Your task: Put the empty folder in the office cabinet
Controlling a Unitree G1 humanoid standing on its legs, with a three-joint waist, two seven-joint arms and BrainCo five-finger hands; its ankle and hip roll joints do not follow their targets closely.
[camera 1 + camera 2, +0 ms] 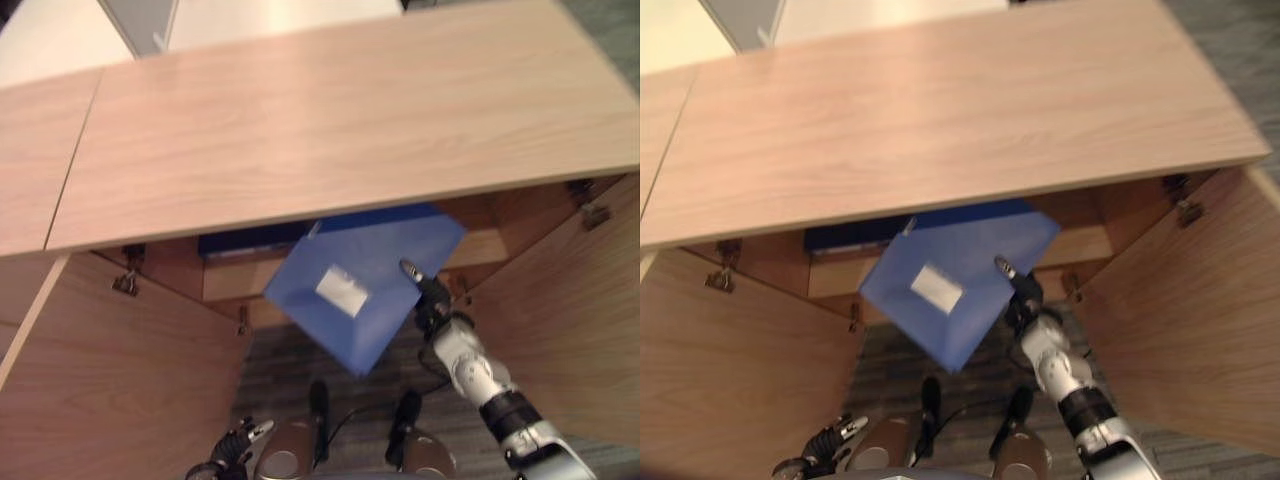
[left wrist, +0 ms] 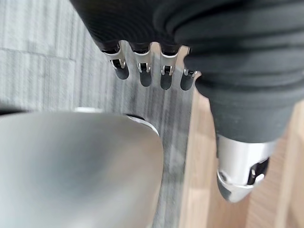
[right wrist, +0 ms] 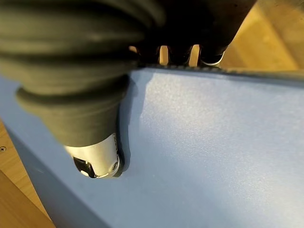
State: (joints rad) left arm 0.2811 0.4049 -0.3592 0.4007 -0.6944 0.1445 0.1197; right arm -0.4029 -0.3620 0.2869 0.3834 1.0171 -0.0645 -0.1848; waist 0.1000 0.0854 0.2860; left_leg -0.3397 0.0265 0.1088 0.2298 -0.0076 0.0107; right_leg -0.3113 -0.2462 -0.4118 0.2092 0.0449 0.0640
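The blue folder (image 1: 370,290) hangs tilted in front of the open office cabinet (image 1: 330,130), its upper corner under the cabinet's top board. A white label (image 1: 342,290) shows on its face. My right hand (image 1: 432,300) grips the folder's right edge. In the right wrist view the thumb (image 3: 95,161) presses on the blue face (image 3: 213,142) and the fingers hook over the edge behind it. My left hand (image 1: 235,445) hangs low by my side with relaxed fingers (image 2: 145,71) holding nothing.
Both cabinet doors stand open, the left door (image 1: 120,380) and the right door (image 1: 570,310) flanking the opening. A dark blue item (image 1: 250,240) lies on the shelf inside, behind the folder. Grey striped carpet (image 1: 290,360) lies below.
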